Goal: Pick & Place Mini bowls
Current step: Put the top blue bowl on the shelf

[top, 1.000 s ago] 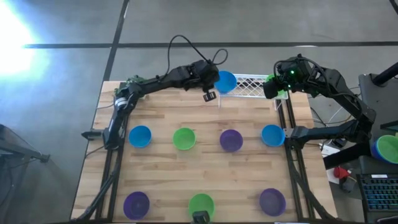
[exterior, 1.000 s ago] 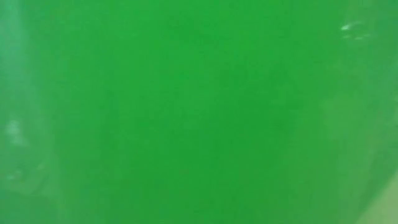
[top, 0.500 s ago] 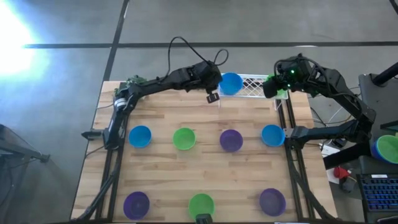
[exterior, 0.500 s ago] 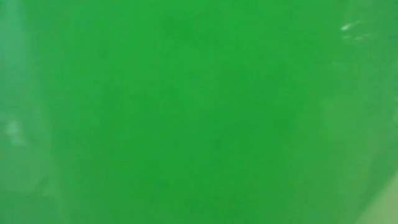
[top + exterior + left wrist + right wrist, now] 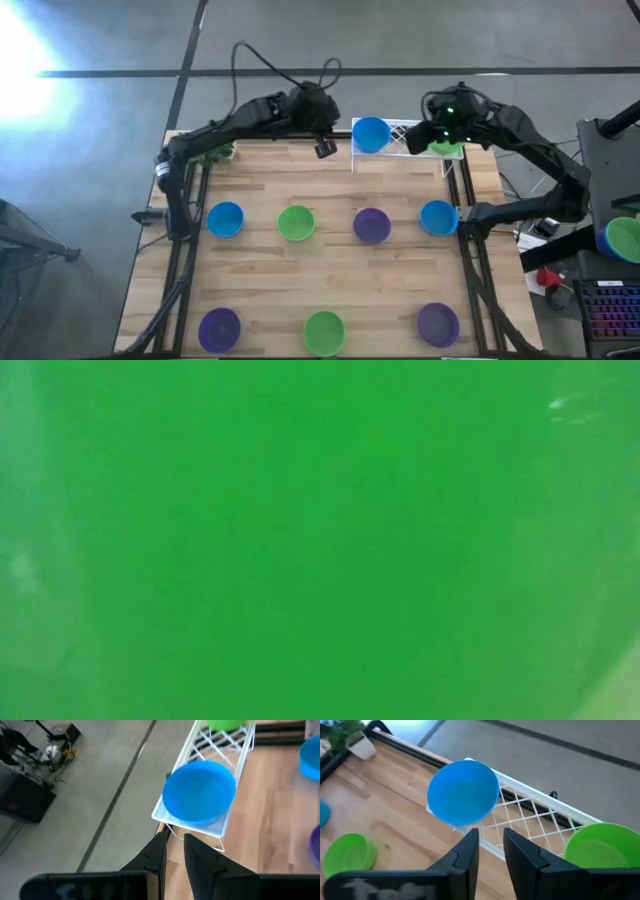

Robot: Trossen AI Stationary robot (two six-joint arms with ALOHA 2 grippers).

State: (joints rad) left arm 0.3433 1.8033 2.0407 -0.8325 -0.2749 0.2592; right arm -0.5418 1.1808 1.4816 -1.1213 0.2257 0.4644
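At the table's far edge, the left pincer hangs empty, fingers slightly parted, just short of the sky-blue bowl sitting in the white wire rack. Right pincer likewise holds nothing, near the green bowl at the rack's other end. Two racked; seven mini bowls left on the table.

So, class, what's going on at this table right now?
Two robot arms are sorting mini bowls into a white wire rack at the table's far edge. A blue bowl sits at the rack's left end and a green bowl at its right end. The left gripper hangs just left of the blue bowl, holding nothing; the right gripper hovers over the rack, also holding nothing. Seven bowls wait on the table.
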